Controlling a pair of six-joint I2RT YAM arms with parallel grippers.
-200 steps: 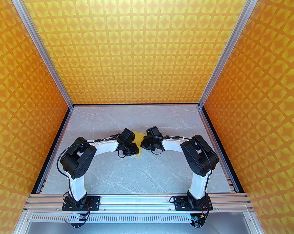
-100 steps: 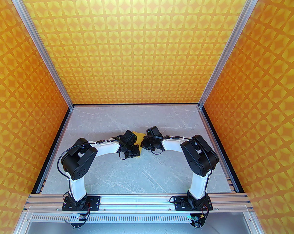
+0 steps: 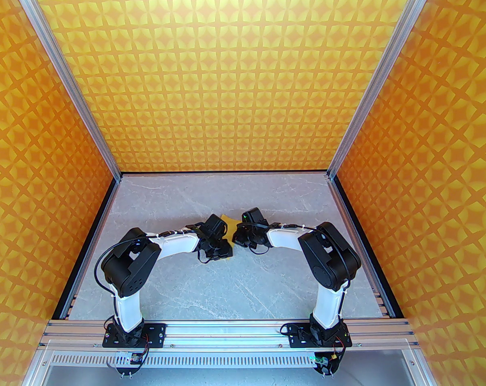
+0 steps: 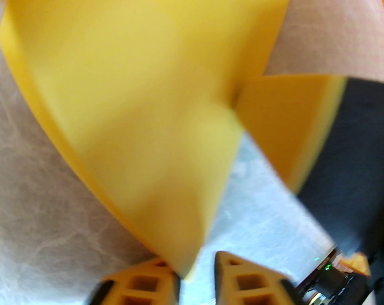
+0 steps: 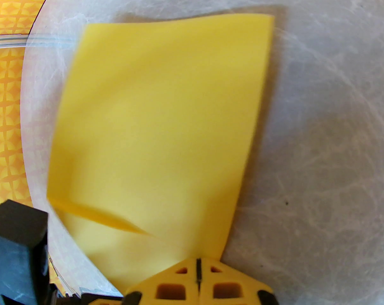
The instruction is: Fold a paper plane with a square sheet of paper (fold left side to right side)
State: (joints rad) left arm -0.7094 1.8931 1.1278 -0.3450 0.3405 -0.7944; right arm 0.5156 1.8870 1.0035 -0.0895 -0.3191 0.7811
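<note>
In the top view, you see the square sheet of paper (image 3: pixel 228 218) as a small plain yellow corner between the left claw (image 3: pixel 225 251) and the right claw (image 3: pixel 235 236). The black wrists hide the rest of it. It is over the middle of the grey, marble-veined bench (image 3: pixel 186 288).

In the left wrist view, the sheet (image 4: pixel 131 91) is thin, smooth and curved, but blurred. Its lowest tip touches one of the orange lattice-shaped fingers (image 4: pixel 147 283), and the jaws of this claw stand apart.

In the right wrist view, the sheet (image 5: pixel 166 122) looks slightly wavy and throws a shadow on the bench. The right claw (image 5: pixel 198 265) is pressed together on the sheet's near edge.
</note>
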